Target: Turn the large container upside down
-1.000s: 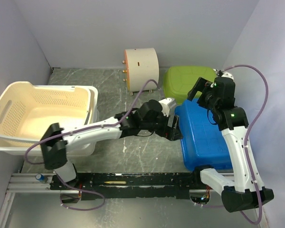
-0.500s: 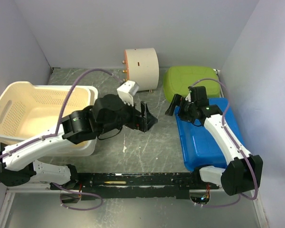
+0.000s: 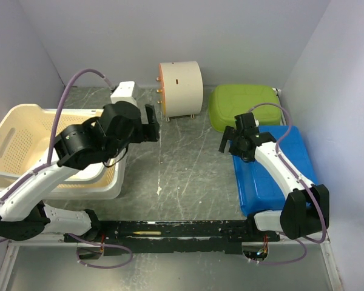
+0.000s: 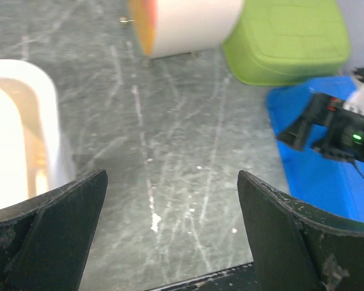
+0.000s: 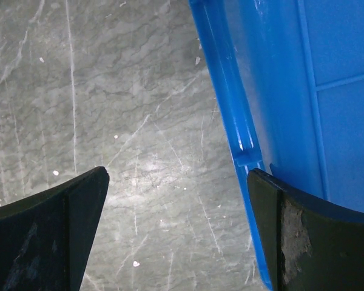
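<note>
Blue container (image 3: pixel 276 176) sits right side of tabletop (image 3: pixel 188 163), apparently base-up; likely light, stiff, slick plastic, best pinched at rim (image 5: pixel 230 109); right gripper (image 5: pixel 177 176) gapes empty beside it, left gripper (image 4: pixel 173 176) likewise spread, well apart.

L fingers (image 4: pixel 54 233) left bin (image 3: pixel 294 148); R fingers (image 5: pixel 48 221) dropped.

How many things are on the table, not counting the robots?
5: cream basket in a white tub left, white drum at the back, green tub beside it, blue bin right. Small ones may be hidden.
</note>
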You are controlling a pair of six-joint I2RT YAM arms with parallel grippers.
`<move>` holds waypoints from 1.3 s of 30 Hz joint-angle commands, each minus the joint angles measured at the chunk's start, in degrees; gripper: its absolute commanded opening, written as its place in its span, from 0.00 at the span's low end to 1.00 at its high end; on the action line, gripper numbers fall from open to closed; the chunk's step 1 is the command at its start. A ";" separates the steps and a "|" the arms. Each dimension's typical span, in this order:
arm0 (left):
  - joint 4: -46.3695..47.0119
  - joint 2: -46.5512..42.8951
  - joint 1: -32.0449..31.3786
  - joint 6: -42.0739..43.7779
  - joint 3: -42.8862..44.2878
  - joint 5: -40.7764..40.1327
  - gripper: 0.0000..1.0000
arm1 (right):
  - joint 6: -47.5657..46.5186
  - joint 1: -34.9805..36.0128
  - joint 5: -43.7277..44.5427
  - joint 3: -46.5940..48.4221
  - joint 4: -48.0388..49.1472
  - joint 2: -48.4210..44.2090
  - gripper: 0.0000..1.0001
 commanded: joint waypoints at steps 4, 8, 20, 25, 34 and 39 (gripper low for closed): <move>-18.25 0.18 6.10 -4.96 3.65 -7.19 1.00 | -0.51 -0.15 -0.07 4.12 0.11 0.98 1.00; -23.31 1.05 6.45 -10.09 3.18 -9.64 0.99 | -1.62 -0.15 -6.82 4.58 4.47 -0.26 1.00; -17.10 1.11 13.94 -5.68 -3.49 -15.21 0.93 | -1.35 -0.13 -10.28 5.31 6.83 1.52 1.00; -3.91 0.81 26.02 5.22 -8.29 0.25 0.91 | -0.96 -0.06 -10.78 4.84 7.22 1.36 1.00; 0.93 2.99 29.01 8.18 -9.84 2.92 0.63 | -1.21 -0.07 -10.03 4.65 6.64 1.06 1.00; 0.12 4.49 28.99 9.58 -8.15 3.15 0.38 | -1.02 -0.04 -10.38 4.95 6.98 1.39 1.00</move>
